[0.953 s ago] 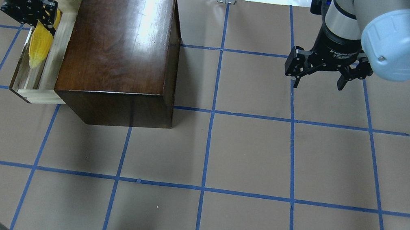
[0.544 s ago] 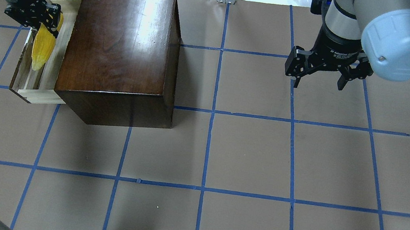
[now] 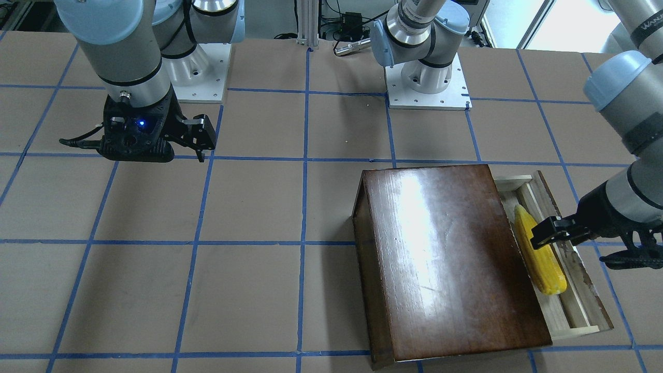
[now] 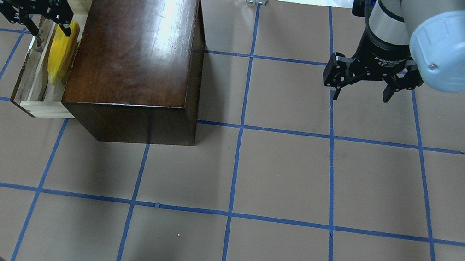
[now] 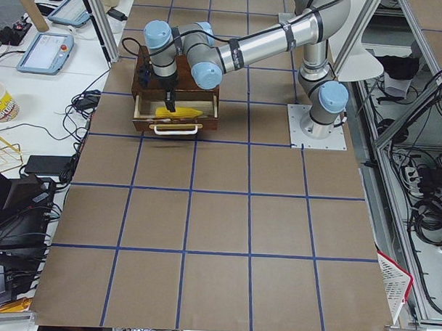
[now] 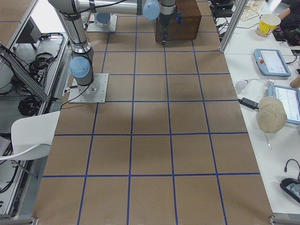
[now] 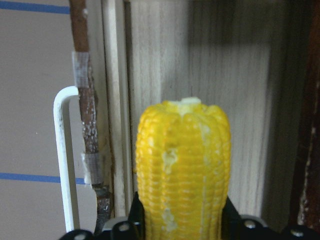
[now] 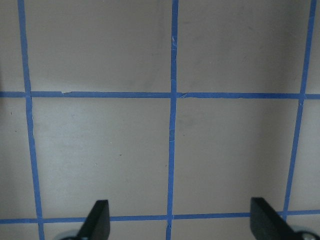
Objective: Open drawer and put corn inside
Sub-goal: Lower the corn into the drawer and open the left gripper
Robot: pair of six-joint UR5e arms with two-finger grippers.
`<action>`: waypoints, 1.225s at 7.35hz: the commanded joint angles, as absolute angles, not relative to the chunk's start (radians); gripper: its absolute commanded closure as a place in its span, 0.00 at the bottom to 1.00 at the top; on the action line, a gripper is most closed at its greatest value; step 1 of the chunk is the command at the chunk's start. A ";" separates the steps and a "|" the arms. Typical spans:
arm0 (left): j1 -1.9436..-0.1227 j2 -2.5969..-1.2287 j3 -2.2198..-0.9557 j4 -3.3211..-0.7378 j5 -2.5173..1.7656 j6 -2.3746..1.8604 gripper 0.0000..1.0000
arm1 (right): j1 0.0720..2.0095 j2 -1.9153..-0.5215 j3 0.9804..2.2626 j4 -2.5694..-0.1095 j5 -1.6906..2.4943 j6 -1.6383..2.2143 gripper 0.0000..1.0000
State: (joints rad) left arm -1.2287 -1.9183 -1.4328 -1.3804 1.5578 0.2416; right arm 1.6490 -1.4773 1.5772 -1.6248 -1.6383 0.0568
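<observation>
Lying lengthwise on the pale wooden floor of the drawer (image 4: pixel 37 76), the corn (image 4: pixel 61 54) sat close along the side nearest the dark brown box (image 4: pixel 133 49), pointed end toward the robot, blunt end toward the table's far edge. Drawer: pulled out from the box on the robot's left, with a white pull (image 7: pixel 62 160) on the outer face of its dark front panel. Left gripper (image 4: pixel 53 32): poised over the drawer, jaws spread well wider than the cob and gripping nothing. In the front-facing view one finger (image 3: pixel 549 230) crossed above the corn while the other hung beyond the drawer's front panel. The left wrist view showed the cob directly ahead, centred between the finger bases. Whether any finger touched the corn could not be told. Right gripper (image 4: pixel 361 96): well apart from box and drawer, over the brown table (image 4: pixel 281 175) with its blue tape grid (image 4: pixel 241 127), jaws wide open and empty, fingertips (image 8: pixel 100 220) showing in the right wrist view.
</observation>
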 commanded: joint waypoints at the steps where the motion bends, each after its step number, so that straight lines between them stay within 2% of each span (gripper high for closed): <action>1: -1.227 -1.899 -1.430 -1.391 1.560 0.241 0.12 | 1.649 -1.477 1.577 -1.625 -1.638 0.057 0.00; 4: -1.267 -1.804 -1.427 -1.471 1.556 0.195 0.11 | 1.649 -1.477 1.578 -1.626 -1.638 0.057 0.00; 9: -1.578 -1.648 -1.453 -1.534 1.568 -0.033 0.00 | 1.649 -1.477 1.577 -1.624 -1.635 0.057 0.00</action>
